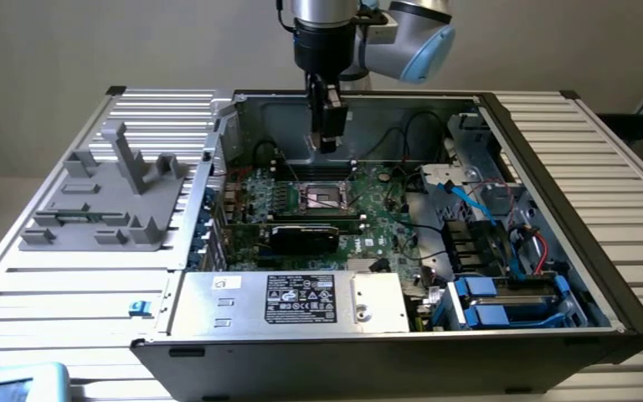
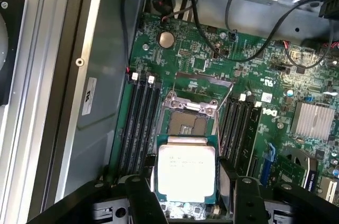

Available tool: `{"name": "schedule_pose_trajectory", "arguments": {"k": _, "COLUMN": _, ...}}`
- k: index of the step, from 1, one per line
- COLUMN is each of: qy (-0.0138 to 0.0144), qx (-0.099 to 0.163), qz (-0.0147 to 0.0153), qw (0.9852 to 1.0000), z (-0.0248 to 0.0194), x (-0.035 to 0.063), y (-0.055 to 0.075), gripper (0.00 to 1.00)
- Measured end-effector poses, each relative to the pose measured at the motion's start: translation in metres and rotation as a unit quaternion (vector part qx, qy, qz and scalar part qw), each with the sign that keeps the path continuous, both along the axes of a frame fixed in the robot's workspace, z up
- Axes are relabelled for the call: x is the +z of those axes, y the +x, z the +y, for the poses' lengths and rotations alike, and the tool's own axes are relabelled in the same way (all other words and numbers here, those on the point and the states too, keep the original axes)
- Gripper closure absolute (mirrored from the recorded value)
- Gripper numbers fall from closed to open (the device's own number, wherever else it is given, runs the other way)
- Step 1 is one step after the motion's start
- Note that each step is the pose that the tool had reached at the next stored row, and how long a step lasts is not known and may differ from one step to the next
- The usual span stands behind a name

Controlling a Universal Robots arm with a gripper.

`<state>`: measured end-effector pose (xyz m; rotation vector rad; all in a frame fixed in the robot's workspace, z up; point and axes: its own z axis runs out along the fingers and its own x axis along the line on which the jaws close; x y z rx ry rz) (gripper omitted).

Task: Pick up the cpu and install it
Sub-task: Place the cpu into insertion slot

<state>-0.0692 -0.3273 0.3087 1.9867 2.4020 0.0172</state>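
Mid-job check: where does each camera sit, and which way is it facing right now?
Exterior view: off the arm, raised beside the open computer case, looking down into it; it shows the arm and the end effector above the motherboard.
Wrist view: on the wrist, looking down past the fingers at the cpu they grip, over the open socket.
Shared: the motherboard, the socket and the end effector.
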Motion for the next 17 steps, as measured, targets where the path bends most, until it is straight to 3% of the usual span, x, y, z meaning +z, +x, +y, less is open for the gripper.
{"name": "schedule_pose_trajectory", "arguments": {"k": 3, "qy": -0.0002, "qx": -0.003, "qz": 0.0000, "qw": 1.0000, "z": 0.0000, "x": -0.0002, "y": 0.0000, "gripper": 0.44}}
{"name": "schedule_pose_trajectory", "arguments": {"k": 9, "qy": -0.0026, "qx": -0.034, "qz": 0.0000, "qw": 0.9994, "z": -0.0002, "x": -0.0016, "y": -0.0001, "gripper": 0.44}}
{"name": "schedule_pose_trajectory", "arguments": {"k": 17, "qy": -0.0038, "qx": -0.044, "qz": 0.0001, "qw": 0.9990, "z": -0.0031, "x": -0.0075, "y": 0.0000, "gripper": 0.44}}
